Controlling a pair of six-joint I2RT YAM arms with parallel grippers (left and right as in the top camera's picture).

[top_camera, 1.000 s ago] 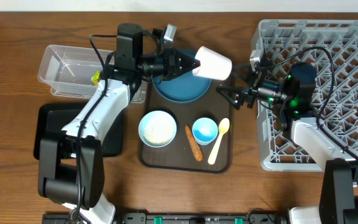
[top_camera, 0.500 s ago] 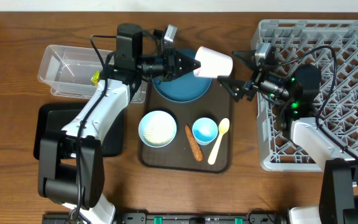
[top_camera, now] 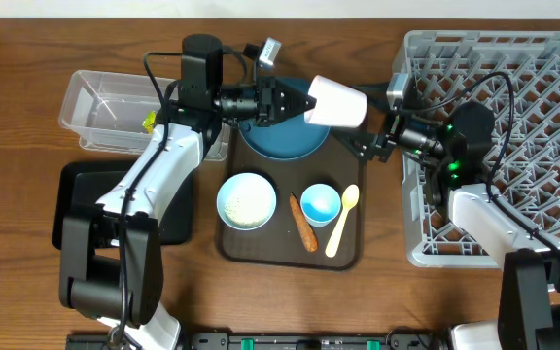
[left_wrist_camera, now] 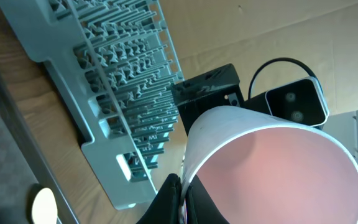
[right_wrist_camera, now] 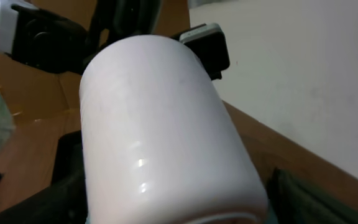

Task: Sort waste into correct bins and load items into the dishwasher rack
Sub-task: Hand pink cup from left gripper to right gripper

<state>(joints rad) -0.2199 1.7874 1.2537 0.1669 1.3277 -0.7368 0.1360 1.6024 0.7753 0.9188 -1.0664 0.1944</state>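
The small white cup [top_camera: 336, 102] hangs on its side in the air over the right edge of the dark blue plate [top_camera: 278, 138]. My left gripper [top_camera: 305, 102] is shut on its rim, one finger inside and one outside [left_wrist_camera: 184, 186]. My right gripper [top_camera: 369, 122] stands open at the cup's closed end, a finger on each side of it. In the right wrist view the cup [right_wrist_camera: 160, 124] fills the space between the fingers [right_wrist_camera: 294, 199]. The grey dishwasher rack [top_camera: 542, 97] lies at the right.
On the brown tray [top_camera: 350, 255] are a pale blue bowl [top_camera: 247, 200] with rice, a small blue cup [top_camera: 321, 204], a carrot piece [top_camera: 303, 224] and a pale yellow spoon [top_camera: 342, 219]. The clear tub [top_camera: 105, 107] holds a yellow-green wrapper [top_camera: 149, 122]. The black tray [top_camera: 76, 199] lies below it.
My right gripper has risen a little at the white cup's closed end. The left gripper and the cup have barely moved.
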